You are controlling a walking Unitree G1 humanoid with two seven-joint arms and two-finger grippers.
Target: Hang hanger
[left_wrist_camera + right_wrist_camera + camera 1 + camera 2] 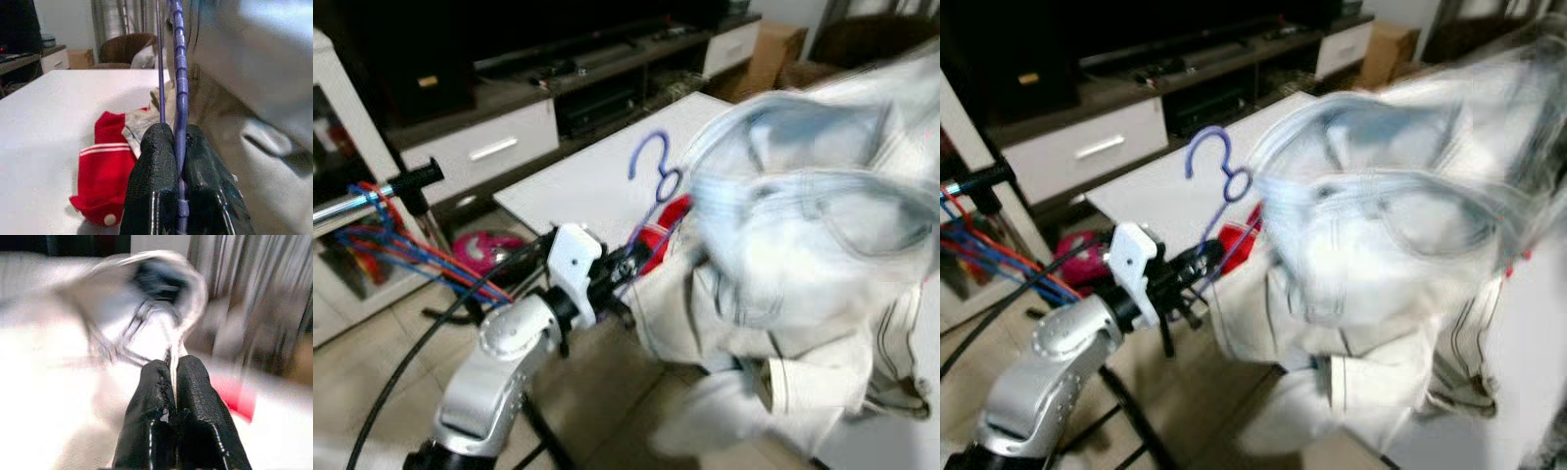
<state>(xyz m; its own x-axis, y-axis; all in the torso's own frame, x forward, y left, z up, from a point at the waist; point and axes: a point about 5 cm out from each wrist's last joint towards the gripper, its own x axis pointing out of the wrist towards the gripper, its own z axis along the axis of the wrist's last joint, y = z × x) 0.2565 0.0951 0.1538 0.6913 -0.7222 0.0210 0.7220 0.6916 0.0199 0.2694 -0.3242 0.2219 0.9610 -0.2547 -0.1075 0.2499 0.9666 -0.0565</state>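
Hanger (653, 168) wire, thin and purple with a curled hook, is clamped between the left gripper (180, 147)'s black textured fingers, a pair of pale jeans draped just beyond them. The right gripper (172, 369) is pinched shut on pale fabric. Slippage of the slick wire is a risk under the garment's swinging weight.

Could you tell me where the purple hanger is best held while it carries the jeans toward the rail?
Probably by the twisted neck just below the hook, coming from the robot's left side. The left claw is shut on the purple hanger's side instead: the hook stands upright and free above it, and the pale jeans hang on the right, away from the fingers. The rail lies to the left.
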